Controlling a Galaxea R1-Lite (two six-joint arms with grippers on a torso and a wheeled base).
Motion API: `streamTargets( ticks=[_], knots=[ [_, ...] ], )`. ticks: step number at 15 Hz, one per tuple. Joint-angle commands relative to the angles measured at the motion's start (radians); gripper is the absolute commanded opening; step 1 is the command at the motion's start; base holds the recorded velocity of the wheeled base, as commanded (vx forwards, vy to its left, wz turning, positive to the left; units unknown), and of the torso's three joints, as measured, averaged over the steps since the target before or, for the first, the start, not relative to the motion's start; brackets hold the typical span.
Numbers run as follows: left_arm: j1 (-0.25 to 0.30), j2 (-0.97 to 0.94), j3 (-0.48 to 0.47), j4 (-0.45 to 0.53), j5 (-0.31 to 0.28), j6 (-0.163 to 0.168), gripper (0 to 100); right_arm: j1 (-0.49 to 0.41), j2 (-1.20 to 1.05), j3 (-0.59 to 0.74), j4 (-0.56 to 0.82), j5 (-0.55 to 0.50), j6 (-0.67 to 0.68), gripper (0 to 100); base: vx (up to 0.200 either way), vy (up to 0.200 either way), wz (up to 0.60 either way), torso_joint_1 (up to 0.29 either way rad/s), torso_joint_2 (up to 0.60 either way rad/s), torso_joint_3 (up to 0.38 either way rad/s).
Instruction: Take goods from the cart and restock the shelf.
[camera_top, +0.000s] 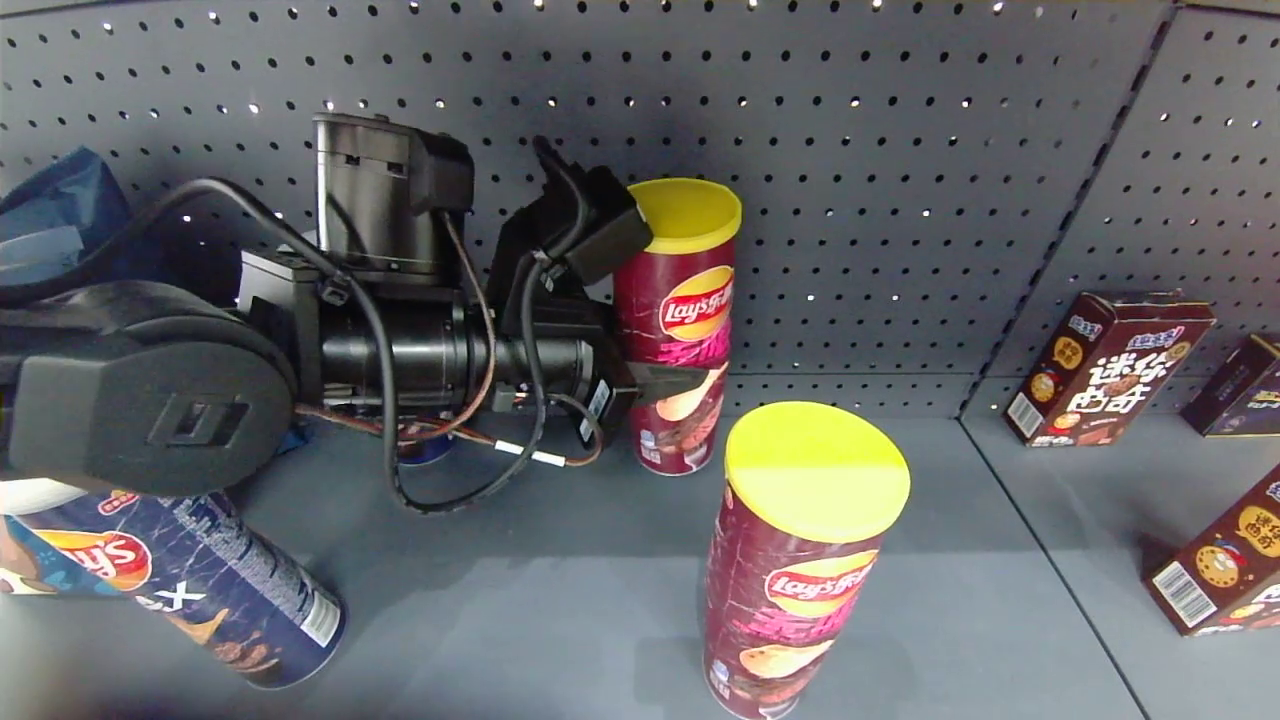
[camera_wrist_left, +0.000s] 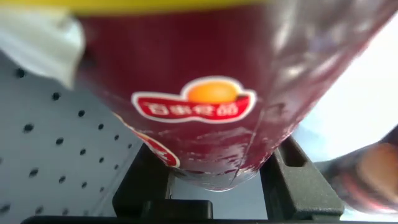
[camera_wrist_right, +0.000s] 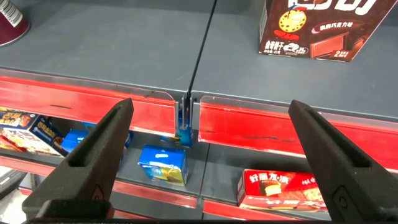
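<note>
Left gripper (camera_top: 670, 378) pinches the rear maroon chip can (camera_top: 688, 300): seat it flat, then open slowly. Right gripper (camera_wrist_right: 210, 124) spread.

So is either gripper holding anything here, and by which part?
The left gripper clasps the rear red chip can around its lower body; the right gripper is open and empty.

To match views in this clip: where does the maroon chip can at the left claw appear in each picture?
Head view: rear maroon can, upright at centre by the pegboard, left claw around it.
Left wrist view: close up, between the claw's fingers.
Right wrist view: a maroon can base on the shelf board; cannot tell which can.
Shared landmark: the pegboard, in head and left wrist views.
</note>
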Motion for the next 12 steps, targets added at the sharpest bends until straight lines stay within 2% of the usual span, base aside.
streamTargets(
  ticks=[1, 7, 9, 12],
  knots=[
    [0.01, 0.043, -0.021, 0.004, -0.006, 0.027, 0, 0.0, 0.002, 0.0, 0.0, 0.0, 0.0, 100, 0.0, 0.0, 0.0, 0.0, 0.0, 0.0],
    [0.016, 0.106, -0.101, 0.007, -0.043, 0.033, 0, 0.0, 0.002, 0.0, 0.0, 0.0, 0.0, 100, 0.0, 0.0, 0.0, 0.0, 0.0, 0.0],
    [0.017, 0.112, -0.101, 0.009, -0.044, 0.051, 0, 0.0, 0.002, 0.0, 0.0, 0.0, 0.0, 100, 0.0, 0.0, 0.0, 0.0, 0.0, 0.0],
    [0.024, 0.119, -0.101, 0.009, -0.044, 0.056, 0, 0.0, 0.002, 0.0, 0.0, 0.0, 0.0, 100, 0.0, 0.0, 0.0, 0.0, 0.0, 0.0]
  ],
)
